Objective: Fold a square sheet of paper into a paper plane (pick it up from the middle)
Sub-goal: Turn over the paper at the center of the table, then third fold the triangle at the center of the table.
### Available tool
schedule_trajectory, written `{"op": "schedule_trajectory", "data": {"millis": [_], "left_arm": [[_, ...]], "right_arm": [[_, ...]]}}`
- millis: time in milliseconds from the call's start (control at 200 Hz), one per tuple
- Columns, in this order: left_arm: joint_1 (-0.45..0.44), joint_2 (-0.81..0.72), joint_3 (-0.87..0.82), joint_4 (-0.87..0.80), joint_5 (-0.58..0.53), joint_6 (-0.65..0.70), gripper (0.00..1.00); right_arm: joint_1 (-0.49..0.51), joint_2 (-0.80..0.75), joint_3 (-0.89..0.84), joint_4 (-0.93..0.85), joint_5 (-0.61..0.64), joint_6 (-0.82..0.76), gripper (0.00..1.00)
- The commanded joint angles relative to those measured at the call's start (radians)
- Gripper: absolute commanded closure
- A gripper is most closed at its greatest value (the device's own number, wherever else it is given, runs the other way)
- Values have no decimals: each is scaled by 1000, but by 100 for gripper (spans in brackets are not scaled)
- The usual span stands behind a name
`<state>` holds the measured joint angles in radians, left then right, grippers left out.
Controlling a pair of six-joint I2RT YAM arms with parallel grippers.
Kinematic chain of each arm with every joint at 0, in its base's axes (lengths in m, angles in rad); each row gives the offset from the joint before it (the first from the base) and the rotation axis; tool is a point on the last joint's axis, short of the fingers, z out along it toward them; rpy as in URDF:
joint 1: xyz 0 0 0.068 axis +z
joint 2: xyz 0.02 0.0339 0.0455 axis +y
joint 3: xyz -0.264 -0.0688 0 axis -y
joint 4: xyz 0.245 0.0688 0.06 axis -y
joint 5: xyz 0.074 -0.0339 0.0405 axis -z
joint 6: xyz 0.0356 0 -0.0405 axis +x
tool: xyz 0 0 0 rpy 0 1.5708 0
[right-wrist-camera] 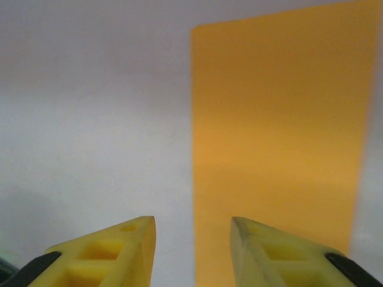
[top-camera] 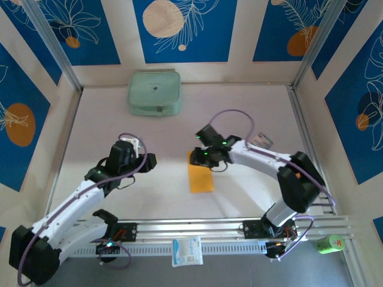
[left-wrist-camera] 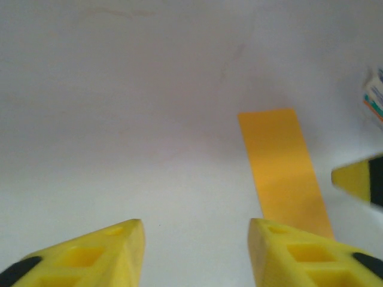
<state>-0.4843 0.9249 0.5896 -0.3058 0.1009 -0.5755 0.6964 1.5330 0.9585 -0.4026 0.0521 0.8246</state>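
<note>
The right gripper (top-camera: 201, 158) hovers over the seemingly half-folded paper (top-camera: 201, 177) mid-counter, the left gripper (top-camera: 149, 160) beside, both with jaws apart; the next move needs a corner pinch.

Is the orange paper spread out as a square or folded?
Likely folded: the paper lies flat on the table as a narrow rectangle, not a square. The doubled layers themselves cannot be seen.

Orange-yellow paper (right-wrist-camera: 278, 137), a long rectangle flat on the pale table (right-wrist-camera: 90, 107), beyond the parted yellow fingertips (right-wrist-camera: 119, 245) of the right gripper (right-wrist-camera: 192, 230), one tip over bare table, the other overlapping the paper's left edge.
</note>
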Motion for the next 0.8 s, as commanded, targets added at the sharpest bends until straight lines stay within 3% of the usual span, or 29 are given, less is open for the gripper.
{"op": "schedule_trajectory", "data": {"millis": [0,200,370,795], "left_arm": [[8,85,16,60,179,-10,56],[2,201,30,150,265,-60,62],[-21,264,35,235,294,-111,62],[-83,376,70,251,280,-156,58]], "right_arm": [[-89,-71,-153,192,-198,84,65],[-188,-105,-242,234,-280,80,73],[-190,-113,-272,261,-271,96,75],[-195,-87,-303,337,-347,97,75]]}}
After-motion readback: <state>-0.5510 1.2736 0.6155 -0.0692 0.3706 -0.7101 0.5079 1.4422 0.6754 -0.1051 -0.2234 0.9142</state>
